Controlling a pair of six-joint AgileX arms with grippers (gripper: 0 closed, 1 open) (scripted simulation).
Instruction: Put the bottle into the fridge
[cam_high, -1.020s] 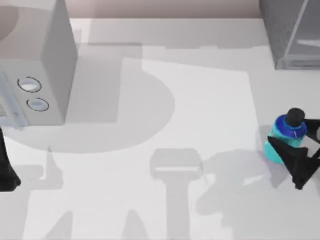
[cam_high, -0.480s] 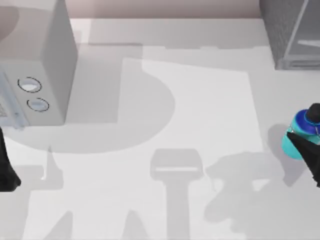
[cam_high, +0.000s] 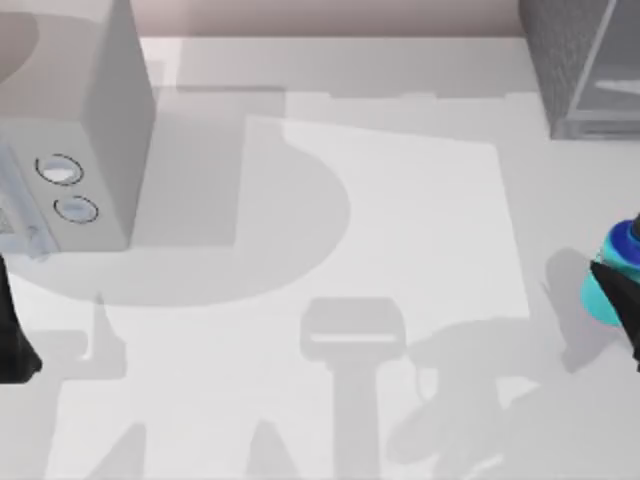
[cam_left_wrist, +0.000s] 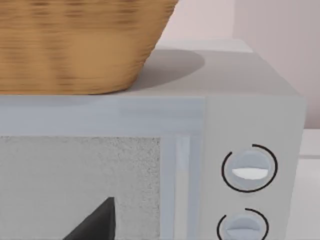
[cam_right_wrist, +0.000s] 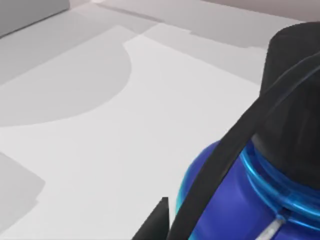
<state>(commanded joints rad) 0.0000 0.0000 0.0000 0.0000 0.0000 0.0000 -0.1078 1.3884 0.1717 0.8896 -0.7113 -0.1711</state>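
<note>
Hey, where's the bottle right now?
In the top view the bottle sits at the table's far right edge, held in the right tool, nearer the camera than the fridge in the far right corner.

Overhead camera looks down; wrist cameras sit close to objects.

table (cam_high: 400, 220) middle open, fridge (cam_high: 580, 65) far right

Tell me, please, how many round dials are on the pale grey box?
2: the upper dial and the lower dial, stacked on the front of the pale grey box at the table's left.
</note>
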